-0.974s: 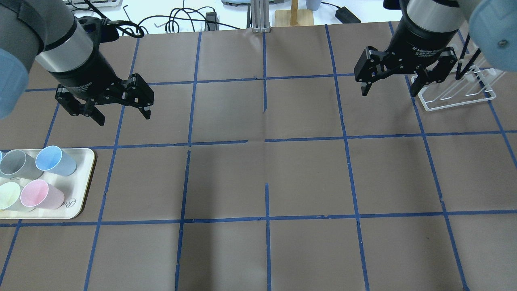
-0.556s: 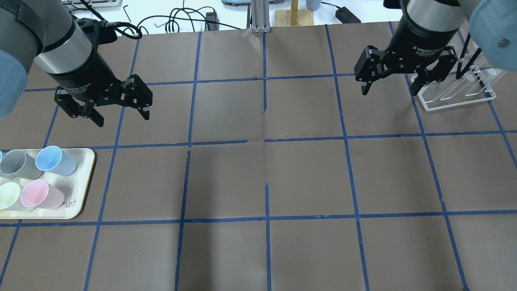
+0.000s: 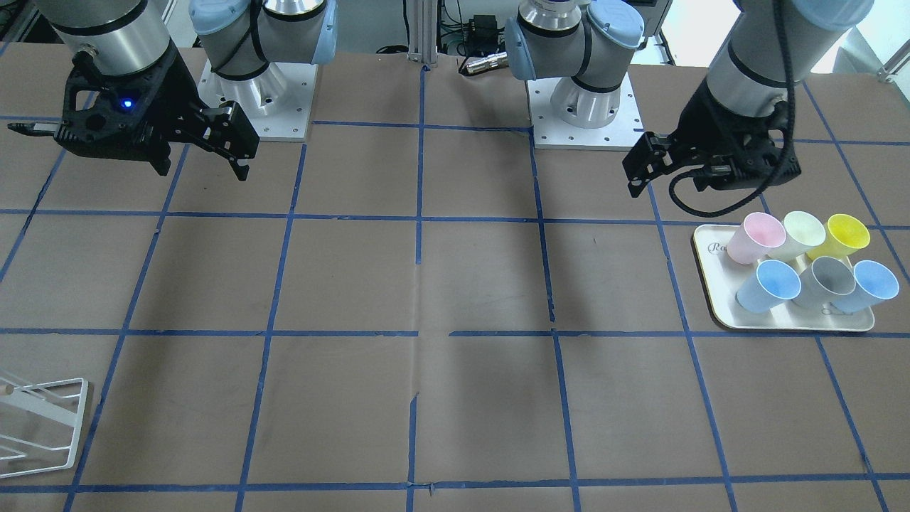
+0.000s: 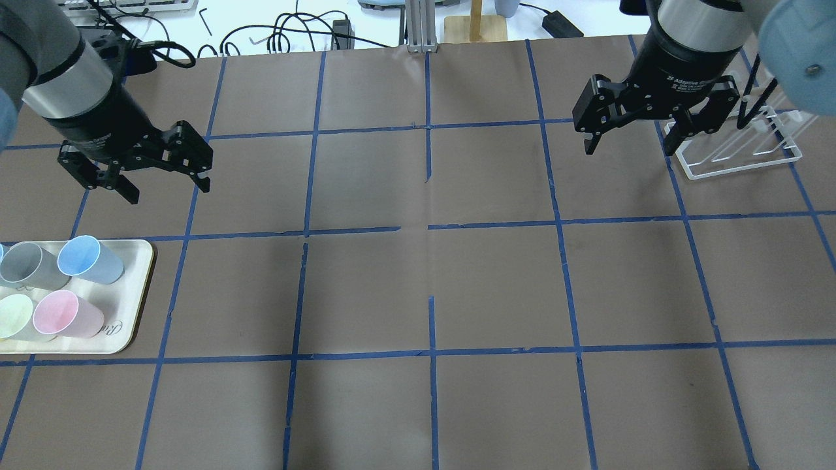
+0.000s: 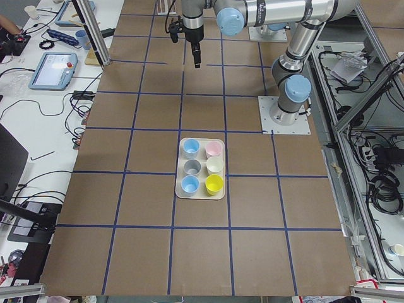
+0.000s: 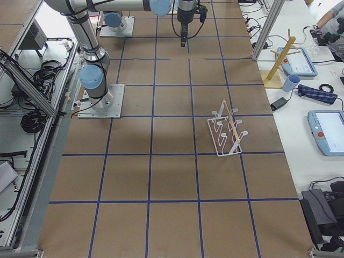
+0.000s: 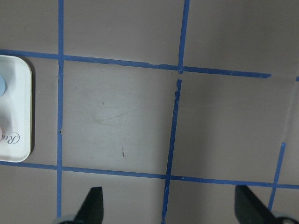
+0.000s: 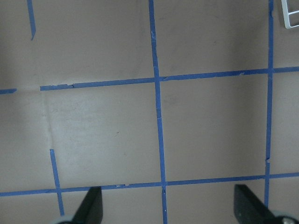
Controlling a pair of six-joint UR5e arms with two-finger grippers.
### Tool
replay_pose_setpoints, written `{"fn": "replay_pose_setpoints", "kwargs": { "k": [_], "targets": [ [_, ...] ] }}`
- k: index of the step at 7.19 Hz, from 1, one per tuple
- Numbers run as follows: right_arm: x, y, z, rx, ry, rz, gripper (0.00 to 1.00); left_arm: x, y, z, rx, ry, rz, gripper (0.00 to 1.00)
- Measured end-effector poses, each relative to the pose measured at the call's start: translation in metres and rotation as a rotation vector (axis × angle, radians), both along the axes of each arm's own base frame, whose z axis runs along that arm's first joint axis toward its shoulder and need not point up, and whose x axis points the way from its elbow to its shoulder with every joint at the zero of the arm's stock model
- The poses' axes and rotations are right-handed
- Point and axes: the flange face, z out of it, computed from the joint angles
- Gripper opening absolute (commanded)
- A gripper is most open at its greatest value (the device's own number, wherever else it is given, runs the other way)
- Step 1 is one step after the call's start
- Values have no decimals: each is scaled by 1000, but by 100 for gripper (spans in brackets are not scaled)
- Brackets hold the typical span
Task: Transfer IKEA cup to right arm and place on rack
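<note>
The camera looks straight down on the brown table point(image 8: 103, 135), marked by blue tape lines point(image 8: 159, 116) in a grid. The right gripper point(image 8: 170, 207) shows only its two dark fingertips point(image 8: 93, 203) at the bottom edge, spread wide apart and holding nothing. A white corner of the rack point(image 8: 292, 18) shows at top right.

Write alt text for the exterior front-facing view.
Two robot arms hover open grippers, the left gripper and right gripper, above a brown table taped into a blue grid. Six pastel cups stand on a cream tray at right; a white wire rack sits bottom left.
</note>
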Motion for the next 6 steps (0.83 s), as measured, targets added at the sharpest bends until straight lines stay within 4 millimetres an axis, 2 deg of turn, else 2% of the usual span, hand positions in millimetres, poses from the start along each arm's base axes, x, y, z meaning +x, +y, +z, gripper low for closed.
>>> {"fn": "replay_pose_setpoints", "kwargs": {
  "k": [2, 4, 6],
  "targets": [
    [0, 0, -1, 2, 0, 0, 100, 52, -8, -8, 5, 13, -74, 100],
    [0, 0, -1, 2, 0, 0, 100, 123, -16, -21, -9, 23, -177, 100],
    [0, 0, -2, 4, 0, -1, 100, 194, -22, -46, -18, 27, -294, 100]
  ]
}}
